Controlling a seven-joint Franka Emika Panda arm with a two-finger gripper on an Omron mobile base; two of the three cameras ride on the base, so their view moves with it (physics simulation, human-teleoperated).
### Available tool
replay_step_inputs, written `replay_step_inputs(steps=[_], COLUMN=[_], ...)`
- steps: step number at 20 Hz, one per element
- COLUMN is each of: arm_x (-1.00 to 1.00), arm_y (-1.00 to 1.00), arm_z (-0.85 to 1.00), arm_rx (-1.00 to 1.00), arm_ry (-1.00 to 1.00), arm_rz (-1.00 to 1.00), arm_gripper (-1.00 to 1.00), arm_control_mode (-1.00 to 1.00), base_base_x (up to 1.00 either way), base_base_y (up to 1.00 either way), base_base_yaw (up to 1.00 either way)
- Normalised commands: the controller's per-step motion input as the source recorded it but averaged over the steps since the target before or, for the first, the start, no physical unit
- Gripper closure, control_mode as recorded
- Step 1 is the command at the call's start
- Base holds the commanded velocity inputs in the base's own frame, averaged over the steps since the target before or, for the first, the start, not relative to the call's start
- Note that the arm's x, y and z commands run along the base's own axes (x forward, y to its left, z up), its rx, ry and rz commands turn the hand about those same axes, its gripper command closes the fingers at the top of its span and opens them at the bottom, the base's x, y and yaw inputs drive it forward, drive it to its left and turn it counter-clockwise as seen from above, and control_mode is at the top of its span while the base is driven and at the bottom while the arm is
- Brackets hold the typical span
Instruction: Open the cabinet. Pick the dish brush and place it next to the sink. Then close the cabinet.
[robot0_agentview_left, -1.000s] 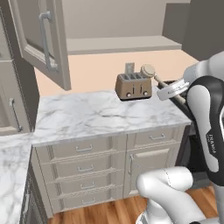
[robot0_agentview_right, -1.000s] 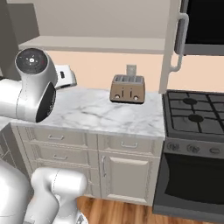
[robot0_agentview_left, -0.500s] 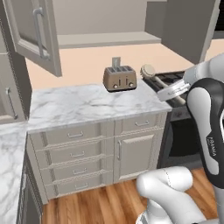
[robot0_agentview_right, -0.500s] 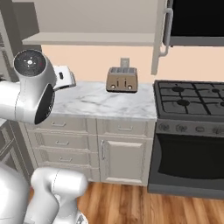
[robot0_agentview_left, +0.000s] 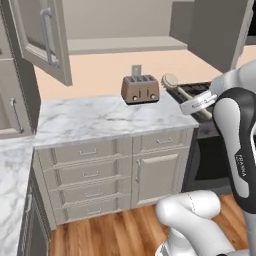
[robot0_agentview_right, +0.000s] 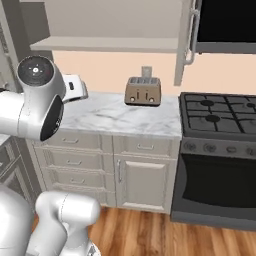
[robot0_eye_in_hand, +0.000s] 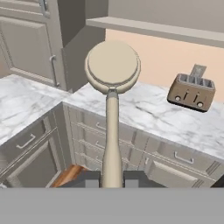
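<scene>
- I'm seeing the gripper (robot0_eye_in_hand: 112, 177) pinching the dish brush (robot0_eye_in_hand: 112, 87) by its handle, round head pointing away, up in the air in front of the counter.
- A toaster (robot0_agentview_left: 140, 89) is sitting at the counter's (robot0_agentview_left: 100, 120) back edge, near the brush.
- The cabinet (robot0_agentview_left: 40, 37) door is hanging open.
- The arm is reaching out level.

The dish brush (robot0_eye_in_hand: 112, 87) handle's end (perhaps clamped) is cut off.
</scene>
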Motion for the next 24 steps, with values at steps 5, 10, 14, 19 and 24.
replay_step_inputs(steps=[5,10,14,19,24], arm_x=[0.0,0.0,0.0,0.0,0.0], arm_y=[0.0,0.0,0.0,0.0,0.0], arm_z=[0.0,0.0,0.0,0.0,0.0], arm_rx=[0.0,0.0,0.0,0.0,0.0], arm_ry=[0.0,0.0,0.0,0.0,0.0], arm_rz=[0.0,0.0,0.0,0.0,0.0], arm_gripper=[1.0,1.0,1.0,1.0,1.0], arm_control_mode=[1.0,1.0,1.0,1.0,1.0], base_base_x=[-0.3,-0.35,-0.55,-0.58,-0.27], base_base_y=[-0.82,-0.86,-0.58,-0.38,-0.36], base_base_yaw=[0.33,-0.09,-0.37,-0.56,-0.69])
